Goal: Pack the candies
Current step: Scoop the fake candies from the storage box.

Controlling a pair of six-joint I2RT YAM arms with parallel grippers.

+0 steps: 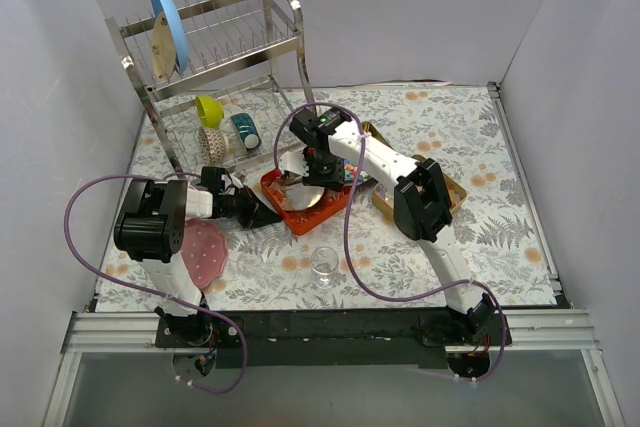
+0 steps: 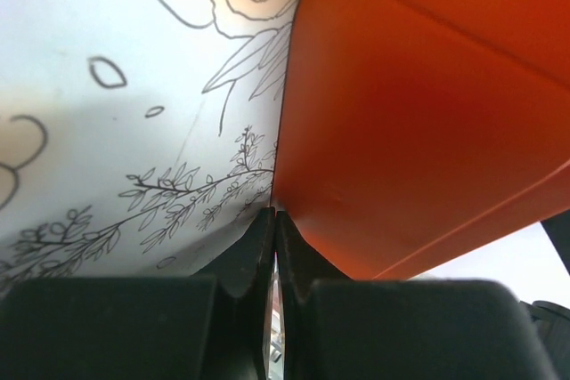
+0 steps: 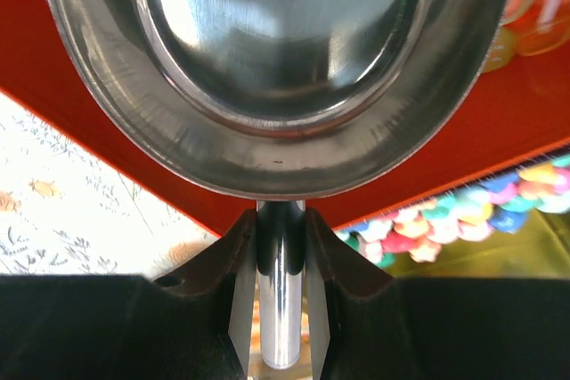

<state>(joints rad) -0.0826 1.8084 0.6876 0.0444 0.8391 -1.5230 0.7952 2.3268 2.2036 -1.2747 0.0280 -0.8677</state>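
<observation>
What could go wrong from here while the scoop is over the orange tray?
The scoop is pinched only by its thin handle in the right gripper, so it may twist when digging into the candies. The left gripper seems to grip the orange tray only at its edge, so a push could slide or tip it.

I count one orange tray (image 1: 290, 215), two gold trays (image 1: 461, 192) and one metal scoop (image 3: 285, 60). The candies (image 3: 445, 220) are a big pile, too many for me to count. On the tabletop (image 1: 450, 127) I see one clear glass (image 1: 323, 265) and one pink plate (image 1: 205, 252). There is one dish rack (image 1: 225, 52). It has one blue plate (image 1: 165, 17), one yellow cup (image 1: 209, 109), one patterned cup (image 1: 211, 142) and one teal can (image 1: 245, 130). I have two grippers: my left gripper (image 2: 273, 220) and my right gripper (image 3: 280, 220).
</observation>
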